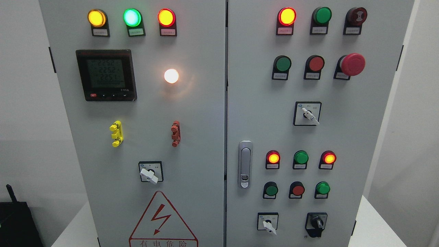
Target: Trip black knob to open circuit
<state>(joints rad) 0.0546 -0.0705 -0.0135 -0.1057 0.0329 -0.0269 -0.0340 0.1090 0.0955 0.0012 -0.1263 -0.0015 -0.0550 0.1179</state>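
Note:
The black rotary knob [316, 223] sits at the lower right of the right cabinet door, its handle pointing straight down over a black plate. A white rotary knob [268, 225] sits to its left at the same height. Neither of my hands nor any part of my arms shows in the head view.
The grey cabinet has two doors with a silver latch handle [245, 164] on the right one. Lit red lamps [273, 157] and green and red buttons sit above the black knob. A red mushroom stop button [352, 64] juts out at upper right. A black device [15, 223] stands lower left.

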